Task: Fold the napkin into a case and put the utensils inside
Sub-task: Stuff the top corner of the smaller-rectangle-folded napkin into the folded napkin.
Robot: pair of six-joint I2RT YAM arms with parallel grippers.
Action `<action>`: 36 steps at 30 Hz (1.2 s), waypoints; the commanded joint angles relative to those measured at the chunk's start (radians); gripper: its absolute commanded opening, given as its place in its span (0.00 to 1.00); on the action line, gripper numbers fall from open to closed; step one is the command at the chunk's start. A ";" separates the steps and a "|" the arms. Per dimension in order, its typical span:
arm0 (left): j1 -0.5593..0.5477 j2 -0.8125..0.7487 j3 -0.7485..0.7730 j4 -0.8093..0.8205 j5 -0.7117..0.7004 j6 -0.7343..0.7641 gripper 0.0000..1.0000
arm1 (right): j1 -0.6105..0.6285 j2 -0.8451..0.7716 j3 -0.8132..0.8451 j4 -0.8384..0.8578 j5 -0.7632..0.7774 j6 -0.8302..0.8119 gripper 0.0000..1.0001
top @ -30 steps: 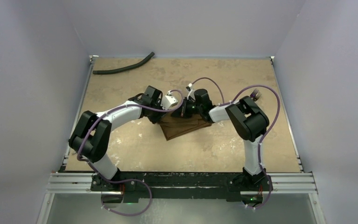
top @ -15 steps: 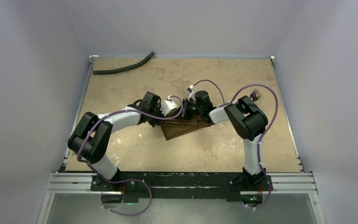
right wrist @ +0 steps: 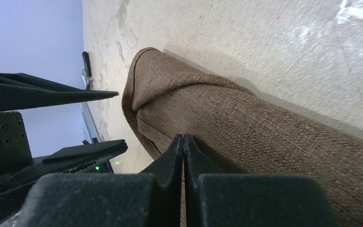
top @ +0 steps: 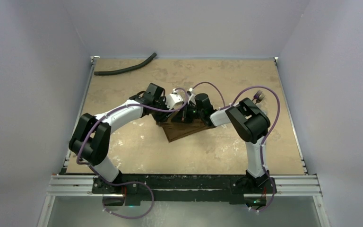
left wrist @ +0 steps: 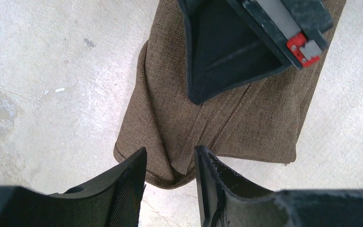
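So, nearest first: both arm bases sit on the rail at the table's near edge. L arm & R arm bend inward to meet over the table's ctr. The napkin lies there, folded into a flat brown oblong w/ overlapping layers, skewed to the table edges, its near corner clear of both arms.

L gripper: fingers apart, low over one end of the napkin, one finger either side of a crease running along the cloth. Can't tell from the wrist view whether the pads touch fabric.

R gripper: fingers together, no gap btwn the tips, which are down against the napkin's upper layer, just short of a rounded folded end. Can't tell if any cloth is nipped btwn them. In the L wrist view the R gripper comes in from the napkin's opposite end. Its tip is on the cloth approx mid-length, facing the L fingers w/ bare cloth btwn.

Further back & to the R, beyond the R arm's elbow, the utensils lie on the table well apart from the napkin. Only a small dark bit w/ tines shows.

Farthest: a black curved hose near the far L corner.
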 commanded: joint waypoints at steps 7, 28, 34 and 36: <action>0.003 0.103 0.008 0.121 -0.114 -0.075 0.32 | 0.018 -0.014 -0.032 0.015 -0.008 0.003 0.00; -0.040 0.006 -0.045 0.087 -0.141 0.009 0.00 | 0.018 0.021 -0.025 0.003 0.013 0.024 0.00; -0.042 0.006 -0.060 0.092 -0.134 0.016 0.00 | 0.018 0.012 -0.040 -0.019 0.052 0.030 0.00; -0.047 0.012 -0.073 0.092 -0.125 0.020 0.00 | 0.020 0.008 -0.047 -0.013 0.060 0.038 0.00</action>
